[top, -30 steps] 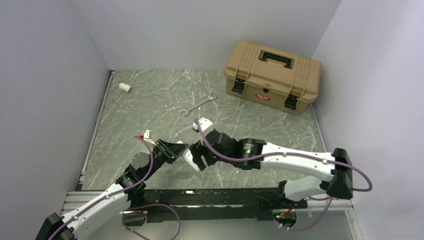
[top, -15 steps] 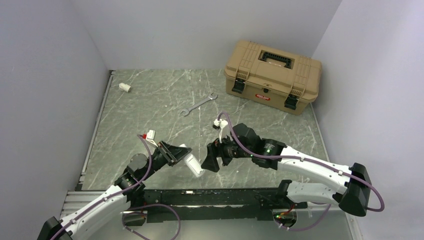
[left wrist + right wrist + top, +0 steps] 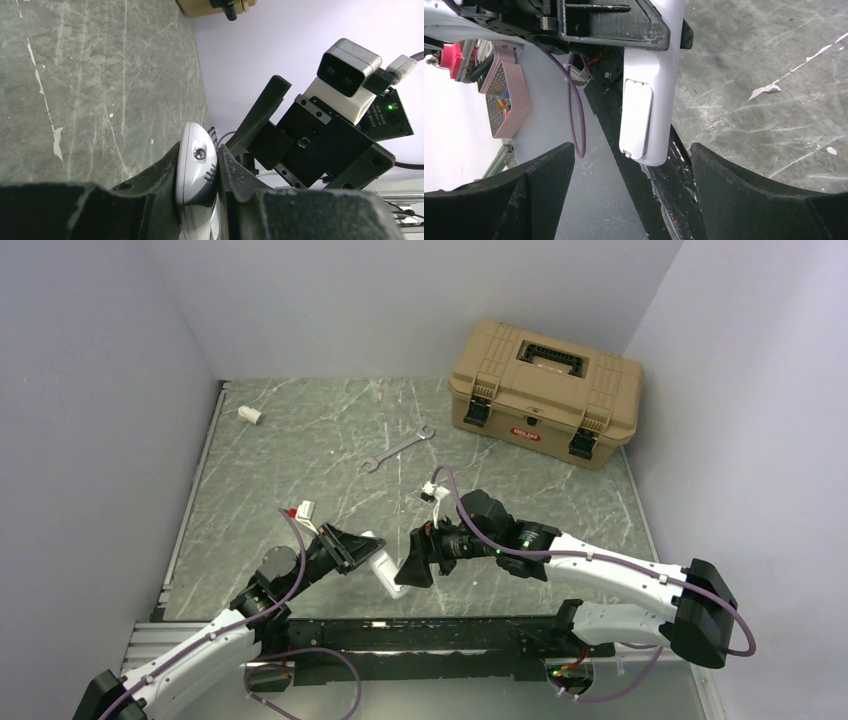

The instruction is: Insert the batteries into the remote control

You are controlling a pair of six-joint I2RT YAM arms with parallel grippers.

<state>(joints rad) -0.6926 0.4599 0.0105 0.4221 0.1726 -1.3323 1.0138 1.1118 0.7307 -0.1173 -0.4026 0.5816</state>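
Observation:
My left gripper (image 3: pixel 352 548) is shut on the remote control (image 3: pixel 388 573), a slim white bar held above the table's near edge, its free end sticking out to the right. In the left wrist view the remote control (image 3: pixel 196 165) sits clamped between both fingers of the left gripper (image 3: pixel 199 150). My right gripper (image 3: pixel 413 565) stands open, facing that free end. In the right wrist view the remote control (image 3: pixel 651 90) hangs down with a rectangular panel (image 3: pixel 636 117) on its face, its tip just reaching between the wide-apart fingertips of the right gripper (image 3: pixel 633 148), touching neither. The batteries are out of view.
A tan toolbox (image 3: pixel 545 390) stands at the back right. A metal wrench (image 3: pixel 397 448) lies mid-table, and a short white tube stub (image 3: pixel 249 414) sits at the back left. The black base rail (image 3: pixel 430 635) runs under both grippers.
The right gripper stayed near the remote's free end and opened wider. The left gripper kept its hold on the remote.

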